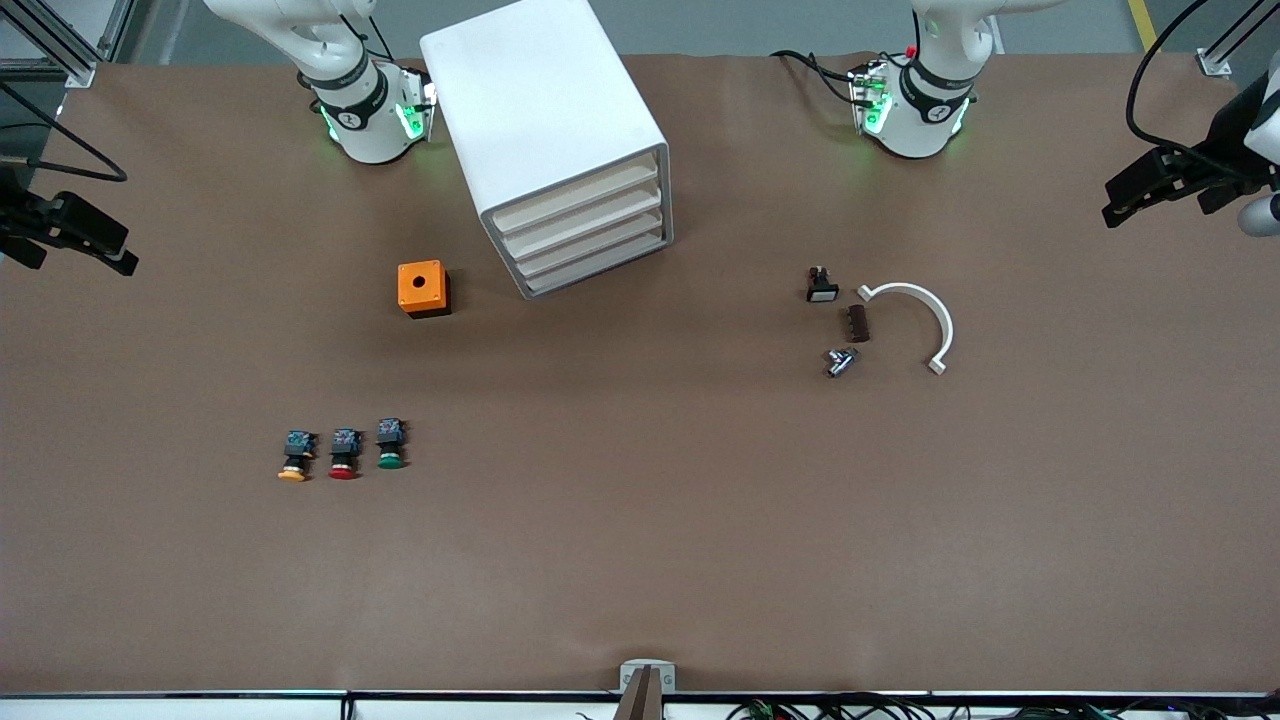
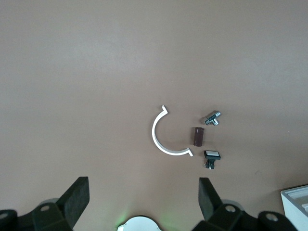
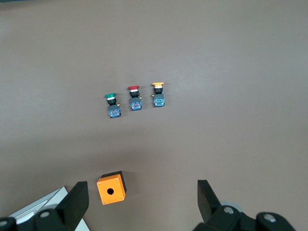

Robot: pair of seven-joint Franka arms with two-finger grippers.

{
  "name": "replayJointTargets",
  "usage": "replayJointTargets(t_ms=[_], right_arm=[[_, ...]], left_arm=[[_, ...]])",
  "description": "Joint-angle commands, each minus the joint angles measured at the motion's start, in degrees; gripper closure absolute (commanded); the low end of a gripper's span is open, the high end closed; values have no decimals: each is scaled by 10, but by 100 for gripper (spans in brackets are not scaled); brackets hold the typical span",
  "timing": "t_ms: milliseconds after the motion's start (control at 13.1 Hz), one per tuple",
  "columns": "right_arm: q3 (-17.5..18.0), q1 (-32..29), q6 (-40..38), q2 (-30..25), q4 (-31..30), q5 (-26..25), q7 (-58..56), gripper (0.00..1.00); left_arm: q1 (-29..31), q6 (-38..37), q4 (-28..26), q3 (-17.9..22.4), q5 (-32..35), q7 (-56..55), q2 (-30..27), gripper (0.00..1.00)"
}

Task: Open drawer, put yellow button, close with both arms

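Note:
The yellow button [image 1: 294, 458] lies on its side at the right arm's end of the table, the outermost of a row of three; it also shows in the right wrist view [image 3: 157, 94]. The white cabinet [image 1: 540, 90] stands between the two arm bases. Its top drawer [image 1: 575, 198] is shut, like the two under it. My right gripper [image 3: 142, 192] hangs open high over the table by the orange box, holding nothing. My left gripper [image 2: 143, 190] hangs open and empty high over the table by its own base.
A red button [image 1: 344, 455] and a green button [image 1: 390, 445] lie beside the yellow one. An orange box [image 1: 422, 288] sits beside the cabinet. Toward the left arm's end lie a white arc [image 1: 925, 310], a brown block [image 1: 858, 323], a metal fitting [image 1: 840, 361] and a small switch [image 1: 821, 285].

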Motion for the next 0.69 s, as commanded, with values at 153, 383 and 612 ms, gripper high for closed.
replayJointTargets(t_ms=[153, 383, 612], right_arm=[[9, -8, -4, -13, -7, -6, 1, 0], [9, -8, -4, -13, -7, -6, 1, 0], [9, -9, -4, -13, -8, -6, 1, 0]], left_arm=[[5, -14, 23, -4, 10, 10, 25, 0], [6, -10, 56, -2, 12, 15, 69, 0], [5, 19, 58, -2, 10, 13, 118, 0]])
